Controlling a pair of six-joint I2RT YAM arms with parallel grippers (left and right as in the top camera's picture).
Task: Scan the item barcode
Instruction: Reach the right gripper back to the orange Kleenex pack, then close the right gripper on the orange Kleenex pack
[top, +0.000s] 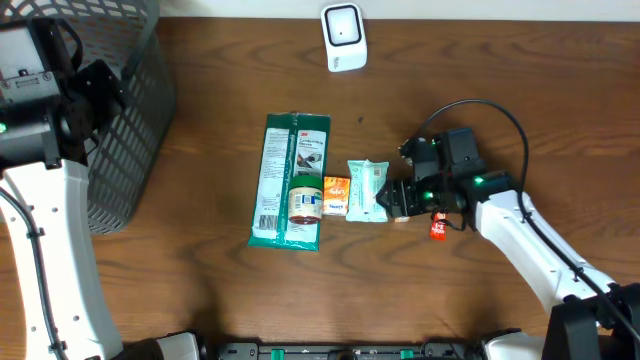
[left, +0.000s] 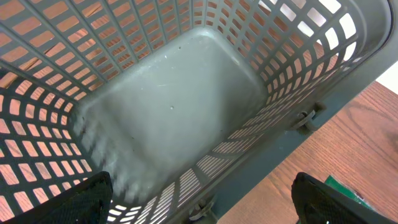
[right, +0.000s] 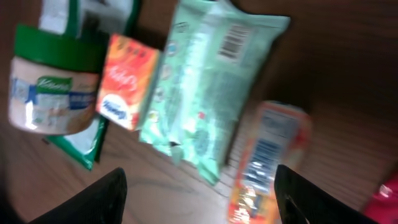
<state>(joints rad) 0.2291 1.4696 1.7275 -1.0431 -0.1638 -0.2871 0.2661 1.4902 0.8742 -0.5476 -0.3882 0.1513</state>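
Right gripper (right: 199, 180) hangs low over the row of goods on the desk (top: 200, 290), jaws parted, nothing between them. Below it: mint-green pouch (right: 208, 87), flat, barcode face up, just beside a small orange box (right: 127, 81) on one side and a blurred orange packet (right: 267, 155) on the other. Green-lidded Knorr jar (right: 53, 87) lies on a green 3M packet (top: 285, 165). White scanner (top: 344, 38) stands well apart at the far edge. Left gripper (left: 200, 196): jaws wide open, empty, above the grey mesh basket (left: 168, 106).
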